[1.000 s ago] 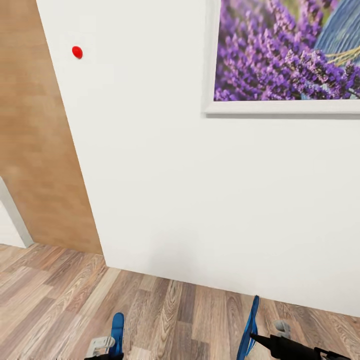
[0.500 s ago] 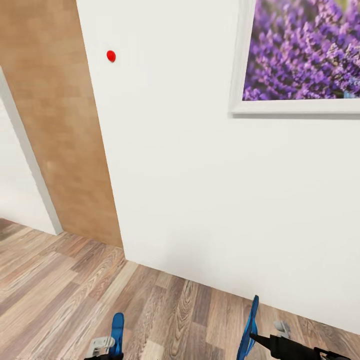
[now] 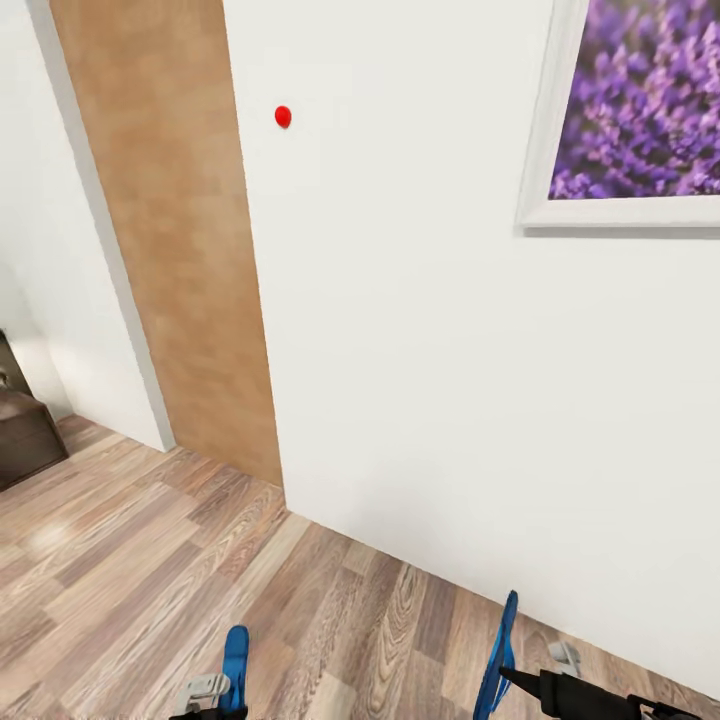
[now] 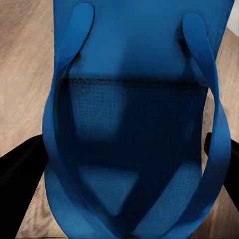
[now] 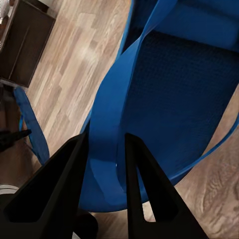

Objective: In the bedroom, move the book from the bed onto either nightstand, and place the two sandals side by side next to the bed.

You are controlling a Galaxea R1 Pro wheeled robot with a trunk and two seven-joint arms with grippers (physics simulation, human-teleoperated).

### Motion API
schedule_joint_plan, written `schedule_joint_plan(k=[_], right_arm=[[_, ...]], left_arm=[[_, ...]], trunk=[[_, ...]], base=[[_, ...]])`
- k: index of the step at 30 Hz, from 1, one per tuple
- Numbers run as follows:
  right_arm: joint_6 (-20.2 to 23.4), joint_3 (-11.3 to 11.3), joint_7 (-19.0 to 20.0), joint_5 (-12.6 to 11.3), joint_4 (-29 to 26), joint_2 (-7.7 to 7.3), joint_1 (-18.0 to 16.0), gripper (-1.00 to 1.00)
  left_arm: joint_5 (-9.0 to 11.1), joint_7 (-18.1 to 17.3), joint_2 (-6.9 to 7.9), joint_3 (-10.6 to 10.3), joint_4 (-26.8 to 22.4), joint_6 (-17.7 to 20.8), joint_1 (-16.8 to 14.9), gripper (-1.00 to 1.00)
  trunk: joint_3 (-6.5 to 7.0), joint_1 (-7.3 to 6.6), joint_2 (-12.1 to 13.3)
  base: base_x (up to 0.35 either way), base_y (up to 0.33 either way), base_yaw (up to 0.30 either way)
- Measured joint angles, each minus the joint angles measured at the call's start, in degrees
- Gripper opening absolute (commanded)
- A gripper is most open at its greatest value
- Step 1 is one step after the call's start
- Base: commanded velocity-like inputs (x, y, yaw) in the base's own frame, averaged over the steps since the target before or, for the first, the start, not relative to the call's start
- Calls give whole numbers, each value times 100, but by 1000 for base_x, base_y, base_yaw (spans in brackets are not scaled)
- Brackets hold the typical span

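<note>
Carrying both sandals toward the bed: right gripper (image 5: 102,149) fingers pinch one sandal's (image 5: 174,94) strap; left sandal (image 4: 134,114) apparently held, finger state unclear; wall (image 3: 450,400) at twelve o'clock.

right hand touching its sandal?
Touching. Right wrist view: the right hand has both fingers closed on the blue strap of the sandal, no gap.

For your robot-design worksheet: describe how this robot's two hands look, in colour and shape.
The right hand has two matt black fingers, flat, wedge-shaped and tapering to tips. In the head view the right hand shows a black pointed finger and a pale grey part; the left hand shows a pale grey blocky part.
</note>
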Motion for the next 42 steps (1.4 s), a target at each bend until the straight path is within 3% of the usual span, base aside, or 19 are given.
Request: schedule_joint_plan(k=[16,42], right_arm=[[0,1,-1,0,0,0,0,-100],[0,-11,6,-1,0,0,0,-100]], left_arm=[[0,-1,0,-1,4,0,-1,-100],[0,-1,0,2,3,0,0,-100]], trunk=[[0,0,0],[0,0,0]], base=[[2,0,269],[99,-38,269]])
